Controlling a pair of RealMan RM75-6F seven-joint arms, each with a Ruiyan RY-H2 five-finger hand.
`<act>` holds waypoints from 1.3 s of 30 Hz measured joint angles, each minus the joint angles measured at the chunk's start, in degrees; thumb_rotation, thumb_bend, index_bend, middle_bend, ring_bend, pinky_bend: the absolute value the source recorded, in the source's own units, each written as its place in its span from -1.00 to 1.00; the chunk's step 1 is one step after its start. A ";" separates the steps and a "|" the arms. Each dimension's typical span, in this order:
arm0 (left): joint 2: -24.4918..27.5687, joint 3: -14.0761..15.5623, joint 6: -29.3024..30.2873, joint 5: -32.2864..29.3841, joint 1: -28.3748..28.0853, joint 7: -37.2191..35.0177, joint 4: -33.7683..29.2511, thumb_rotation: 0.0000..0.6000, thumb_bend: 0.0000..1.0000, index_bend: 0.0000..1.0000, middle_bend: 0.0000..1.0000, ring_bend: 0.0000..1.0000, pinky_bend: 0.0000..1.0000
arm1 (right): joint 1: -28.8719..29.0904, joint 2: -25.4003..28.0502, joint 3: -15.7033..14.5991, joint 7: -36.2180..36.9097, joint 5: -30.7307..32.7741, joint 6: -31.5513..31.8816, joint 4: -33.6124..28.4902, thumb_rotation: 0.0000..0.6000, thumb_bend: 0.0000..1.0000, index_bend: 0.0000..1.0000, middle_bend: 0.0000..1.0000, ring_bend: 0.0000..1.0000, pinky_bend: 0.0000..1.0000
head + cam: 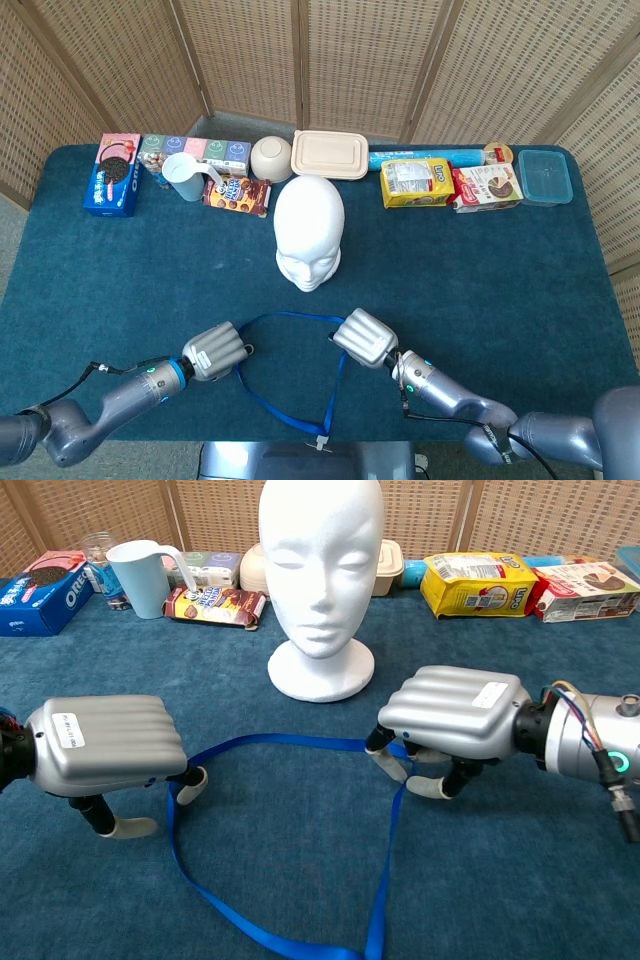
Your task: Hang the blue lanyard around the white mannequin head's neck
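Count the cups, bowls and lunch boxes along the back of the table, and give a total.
Cups: 2
Bowls: 1
Lunch boxes: 2
Total: 5
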 measured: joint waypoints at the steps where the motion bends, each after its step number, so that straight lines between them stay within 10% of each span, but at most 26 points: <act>1: -0.10 0.01 0.14 0.04 0.05 0.01 0.12 0.52 -0.27 -0.14 1.00 1.00 0.93 | -0.01 0.02 0.02 0.07 0.05 0.00 -0.02 1.00 -0.08 0.52 0.99 1.00 1.00; 39: -2.79 -0.20 4.70 2.22 0.82 -4.89 4.25 0.82 -0.27 0.53 1.00 1.00 1.00 | -0.78 -0.24 1.03 1.57 1.63 1.15 -1.20 1.00 -0.08 0.56 1.00 1.00 1.00</act>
